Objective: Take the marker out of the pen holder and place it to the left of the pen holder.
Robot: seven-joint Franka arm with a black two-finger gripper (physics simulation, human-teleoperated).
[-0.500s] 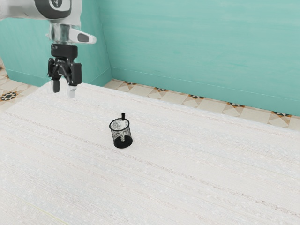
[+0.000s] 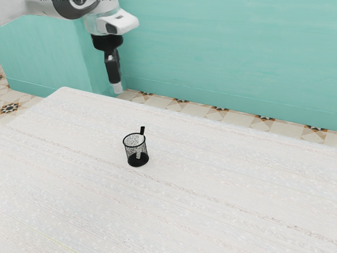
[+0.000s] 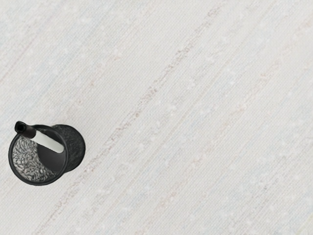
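"Marker (image 2: pixel 142 131) leaned inside the pen holder (image 3: pixel 76 147); the claw (image 2: pixel 117 88) hung well apart, open or closed I couldn't tell."

"So this was the approach; it needed lining up above the marker."

The pen holder (image 3: pixel 77 147) is showing black mesh; the marker (image 3: pixel 49 142) is pairing black with white. Faint brownish streaks are crossing the white surface (image 2: pixel 210 184). The wall (image 2: pixel 221 52) is showing teal; the beige floor (image 2: pixel 197 108) is bearing black-and-brown stars.
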